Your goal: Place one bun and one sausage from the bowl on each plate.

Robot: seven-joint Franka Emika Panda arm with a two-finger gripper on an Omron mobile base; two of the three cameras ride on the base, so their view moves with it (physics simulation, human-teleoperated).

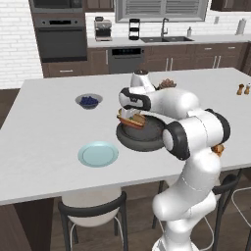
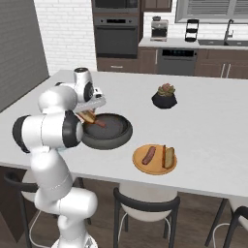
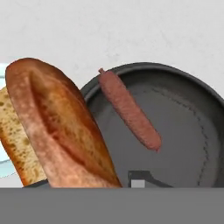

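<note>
The gripper (image 1: 130,116) is holding a bun (image 3: 61,131) clamped between its fingers above the bowl (image 1: 147,139), its long axis lying along the hand, while the empty blue plate (image 1: 98,154) is waiting just left.

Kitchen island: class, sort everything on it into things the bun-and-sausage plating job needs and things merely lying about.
Job: bun, sausage, dark bowl, blue plate, orange plate, gripper.
Lying about: blueberry bowl, potted plant, shakers.
</note>
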